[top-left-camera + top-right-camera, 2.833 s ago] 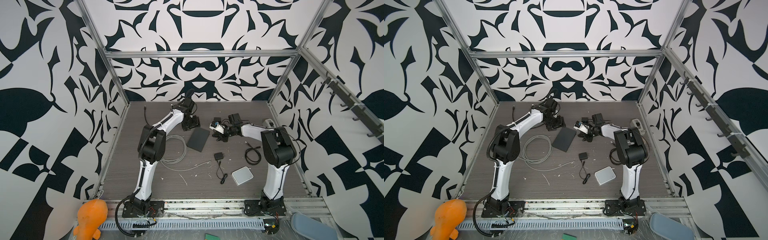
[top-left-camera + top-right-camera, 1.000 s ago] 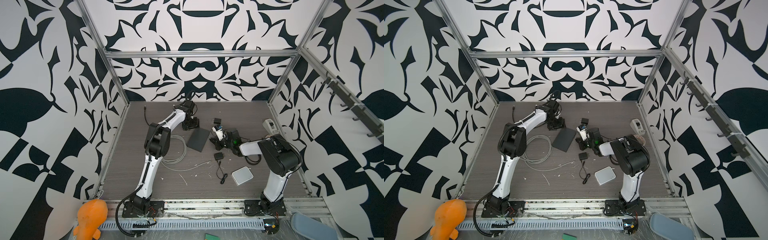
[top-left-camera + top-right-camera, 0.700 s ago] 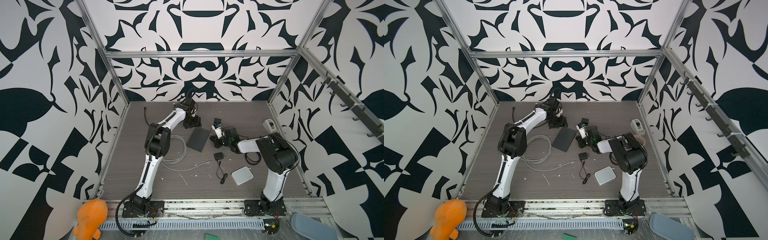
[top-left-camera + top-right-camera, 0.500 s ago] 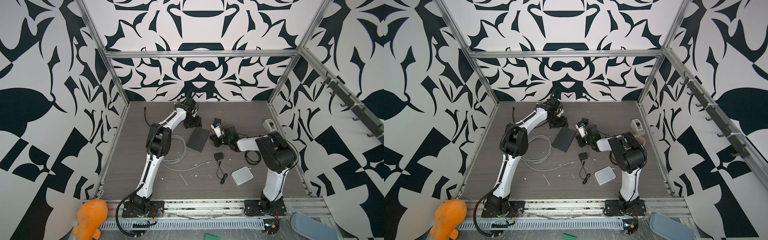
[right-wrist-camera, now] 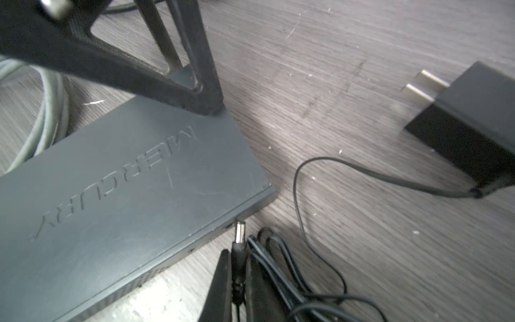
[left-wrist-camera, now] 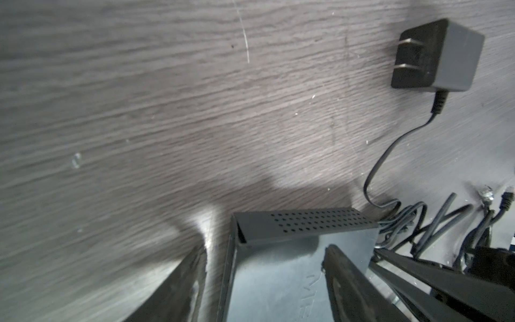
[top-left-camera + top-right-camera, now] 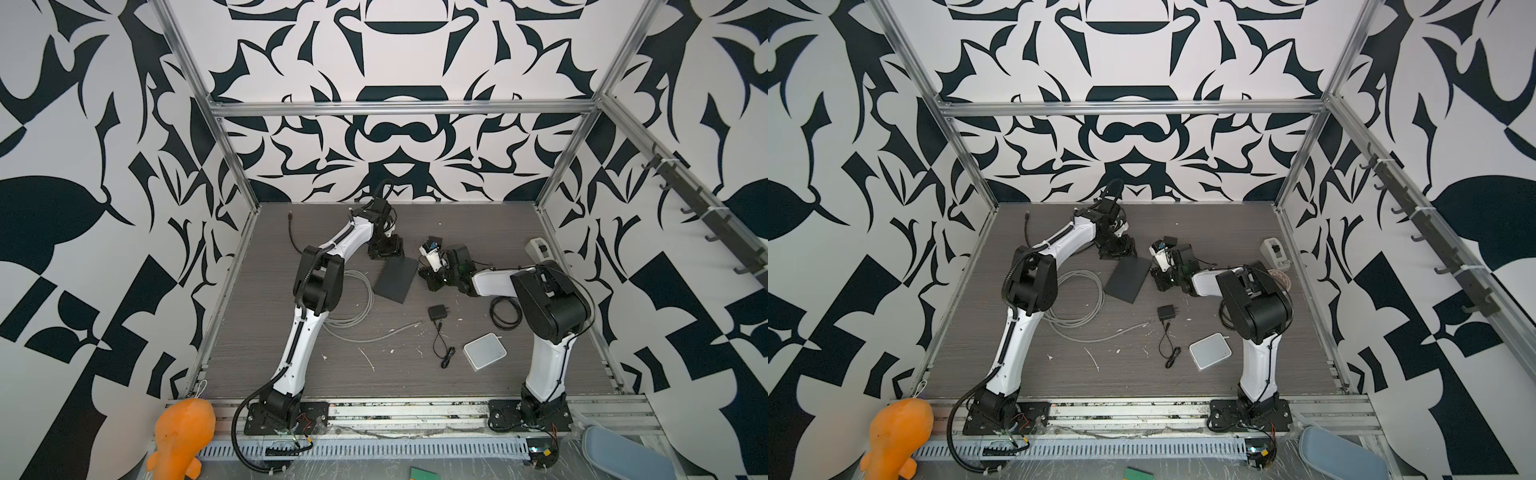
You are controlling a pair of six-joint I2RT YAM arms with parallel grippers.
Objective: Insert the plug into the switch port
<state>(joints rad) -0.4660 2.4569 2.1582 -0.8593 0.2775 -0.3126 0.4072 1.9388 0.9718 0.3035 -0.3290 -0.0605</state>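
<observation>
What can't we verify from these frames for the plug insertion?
- Switch port: the right wrist view sees that edge of the switch at a grazing angle. Only a dark notch shows beside the plug tip.
- Plug in both top views: too small, and covered by the right end effector.
- Left end effector contact on the switch: in the left wrist view the picture's edge cuts off the fingers.

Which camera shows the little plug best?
Right wrist view: the plug is close up, pinched in the right gripper beside the black box. In both top views it's too small; left wrist view misses it.
</observation>
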